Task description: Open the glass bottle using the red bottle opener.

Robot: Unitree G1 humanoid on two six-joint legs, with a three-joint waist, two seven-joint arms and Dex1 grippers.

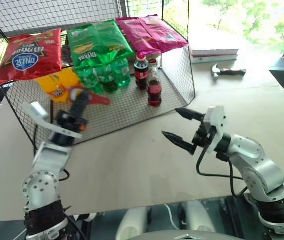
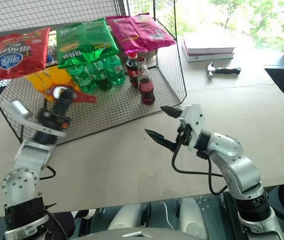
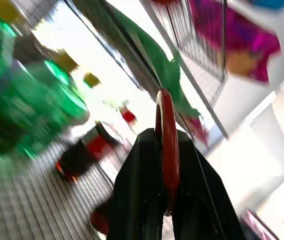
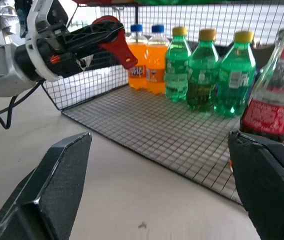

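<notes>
The glass bottle (image 1: 154,86) stands upright on the wire rack (image 1: 127,112) a little above the centre of the left eye view, just in front of a red-capped plastic cola bottle (image 1: 141,70); it holds dark drink and wears a red label band. Nothing grips it.

The red bottle opener (image 1: 93,97) is at centre left, pinched between the two black fingers of the left gripper (image 1: 82,100), which are closed tight on its flat body; in the left wrist view the opener (image 3: 167,135) rises edge-on between the fingers (image 3: 142,190).

The right gripper (image 1: 182,127) hovers over the table (image 1: 132,170) at centre right, below the bottle and apart from it, its fingers spread wide and holding nothing.

Green bottles (image 1: 104,75) and orange bottles (image 4: 149,57) stand farther left on the rack.
</notes>
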